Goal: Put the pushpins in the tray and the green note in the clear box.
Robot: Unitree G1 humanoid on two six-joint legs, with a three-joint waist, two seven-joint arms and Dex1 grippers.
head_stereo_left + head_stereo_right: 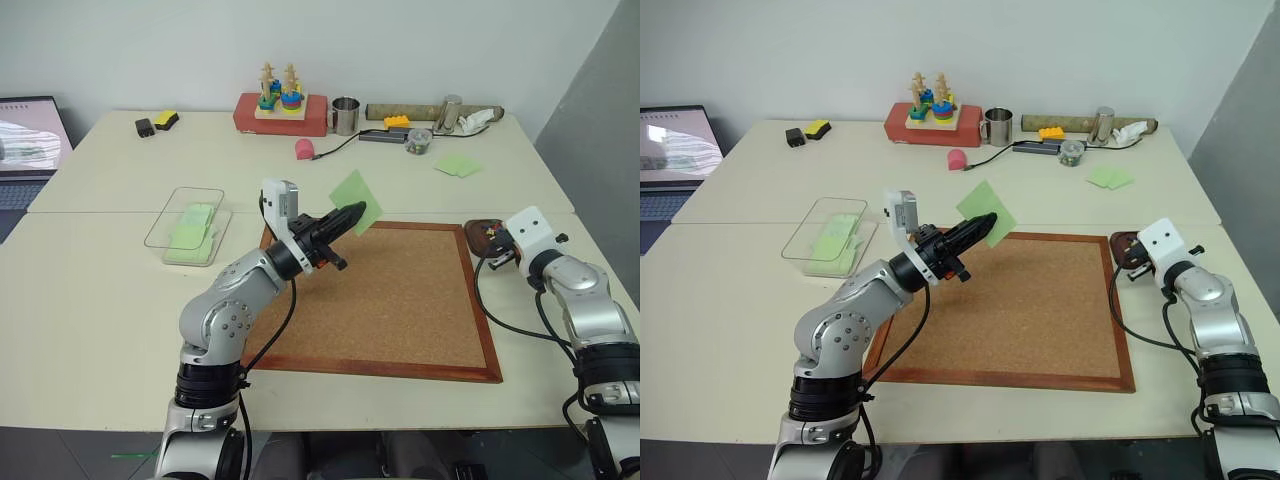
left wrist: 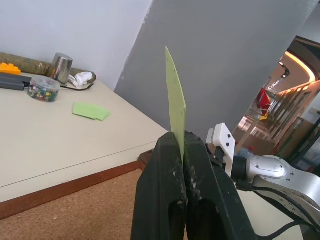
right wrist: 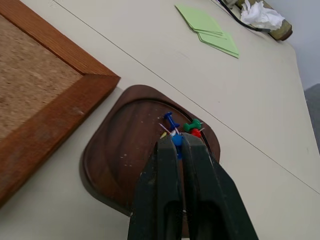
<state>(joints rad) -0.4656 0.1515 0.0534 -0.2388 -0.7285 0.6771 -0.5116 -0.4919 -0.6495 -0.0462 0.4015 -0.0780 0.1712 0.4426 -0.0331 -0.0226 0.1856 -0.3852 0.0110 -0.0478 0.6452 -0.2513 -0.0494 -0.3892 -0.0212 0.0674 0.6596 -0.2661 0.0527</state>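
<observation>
My left gripper [image 1: 353,213] is shut on the lower edge of the green note [image 1: 352,192], holding it up in the air over the far part of the cork board [image 1: 400,300]. In the left wrist view the note [image 2: 175,95] stands edge-on out of the shut fingers. The clear box [image 1: 170,212] lies left of the board with pale green paper in it. To the right of the board, my right gripper [image 3: 177,142] hangs over the brown tray [image 3: 115,165], shut on a blue pushpin [image 3: 176,140]. Blue, green, red and yellow pushpins [image 3: 192,126] lie in the tray.
A pair of overlapping green notes [image 1: 458,165] lies at the far right. Along the back stand a jar of pins [image 1: 419,140], a metal mug [image 1: 345,115] and a red box with a stacking toy [image 1: 282,112]. A laptop [image 1: 25,140] sits far left.
</observation>
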